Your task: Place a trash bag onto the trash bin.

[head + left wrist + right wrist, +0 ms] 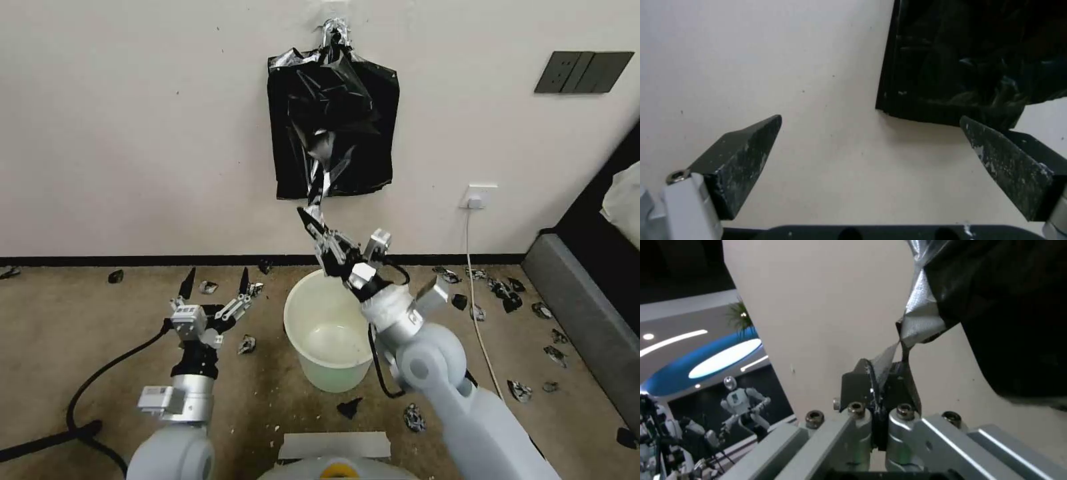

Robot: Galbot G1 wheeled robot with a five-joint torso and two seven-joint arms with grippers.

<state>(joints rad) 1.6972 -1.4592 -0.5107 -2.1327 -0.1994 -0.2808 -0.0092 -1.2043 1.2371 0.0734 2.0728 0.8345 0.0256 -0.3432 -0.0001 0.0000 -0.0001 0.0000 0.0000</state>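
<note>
Early stage. Right gripper (308, 220), jaws closed on a corner of the bag (319, 150), which hangs at the far wall pack. Bin (327, 333) below stands unlined. Left gripper (215, 280) waits, jaws wide, empty.

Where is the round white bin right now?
In the head view, the round cream-white plastic bin stands on the floor below the black bag pack on the wall, between both arms, nearer the right one.
</note>
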